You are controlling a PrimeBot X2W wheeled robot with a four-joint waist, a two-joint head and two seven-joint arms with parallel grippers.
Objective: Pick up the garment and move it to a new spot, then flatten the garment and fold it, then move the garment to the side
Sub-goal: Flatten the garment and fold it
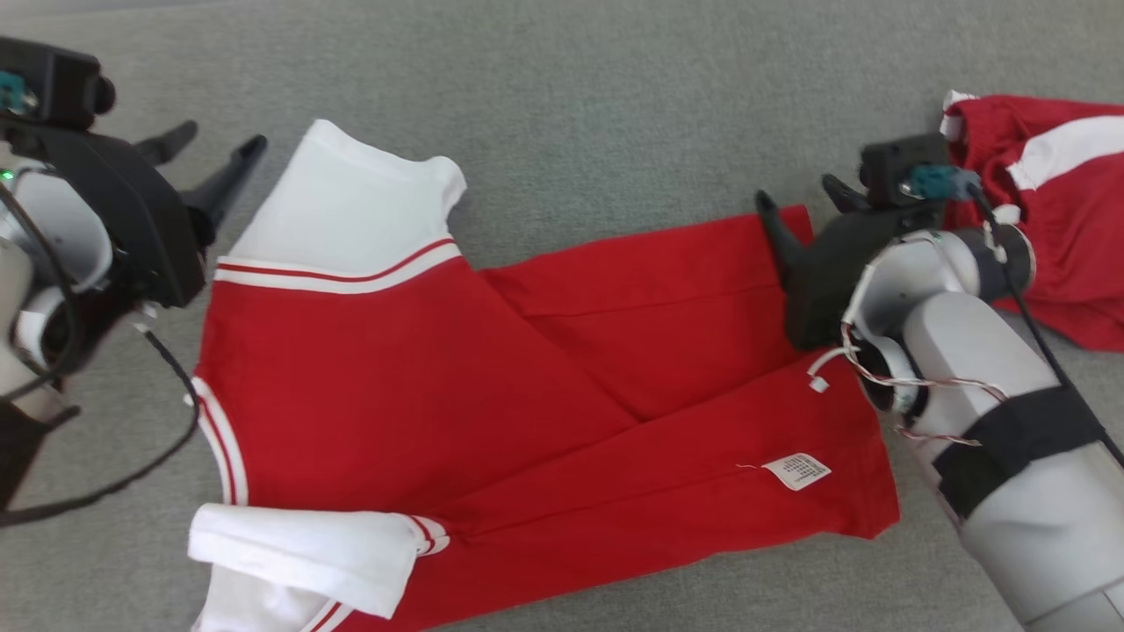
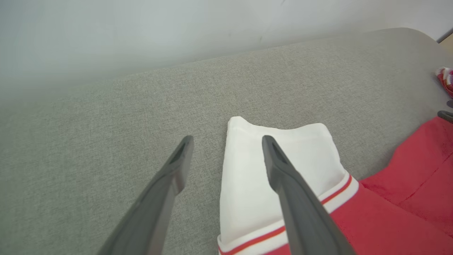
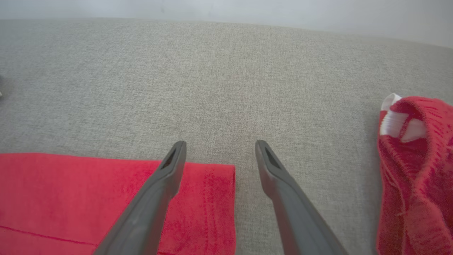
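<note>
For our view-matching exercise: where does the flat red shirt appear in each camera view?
Head view: flat red shirt spread across the centre.
Left wrist view: lower right, white sleeve foremost.
Right wrist view: lower left, hem corner.
Shared landmark: crumpled red garment, at each view's right edge.

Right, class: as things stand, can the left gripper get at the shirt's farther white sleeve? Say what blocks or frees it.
Probably yes. The left gripper is open by the white sleeve, one finger over the cloth, one over bare grey surface; nothing lies between.
</note>
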